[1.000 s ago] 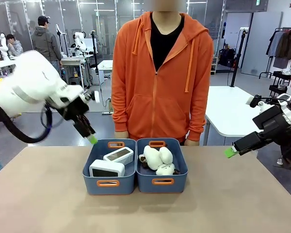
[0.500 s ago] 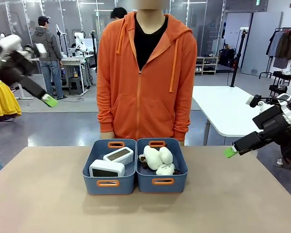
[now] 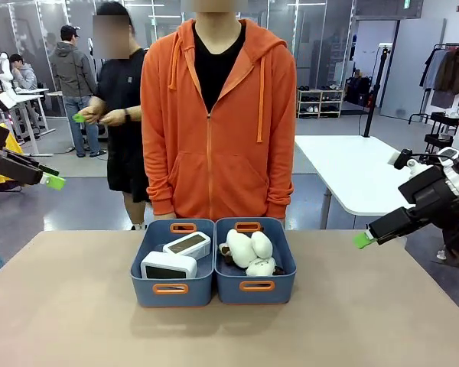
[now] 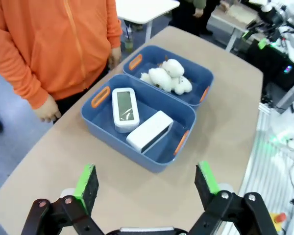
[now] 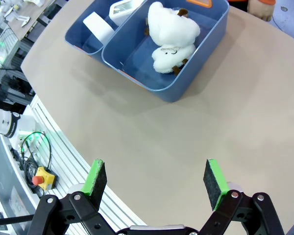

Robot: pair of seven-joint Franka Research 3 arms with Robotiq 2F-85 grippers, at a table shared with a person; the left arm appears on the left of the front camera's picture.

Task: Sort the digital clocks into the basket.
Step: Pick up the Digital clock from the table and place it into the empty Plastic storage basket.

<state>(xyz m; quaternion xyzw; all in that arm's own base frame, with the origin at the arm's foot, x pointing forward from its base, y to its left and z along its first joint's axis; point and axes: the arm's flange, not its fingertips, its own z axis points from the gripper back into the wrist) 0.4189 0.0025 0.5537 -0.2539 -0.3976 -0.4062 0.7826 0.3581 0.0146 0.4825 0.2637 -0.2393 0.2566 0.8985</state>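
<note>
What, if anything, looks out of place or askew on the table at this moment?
Nothing stands out. Both digital clocks lie in the left basket, the plush toys in the right basket; both baskets sit squarely side by side, nothing spilled.

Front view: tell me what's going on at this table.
Sorting looks finished. Both digital clocks lie in the left blue basket, and the plush toys lie in its twin beside it. Nothing is being handled: the left claw hangs open off the table's left side, and the right claw hangs open off to the right, both empty. A person in an orange hoodie stands at the far edge.
</note>
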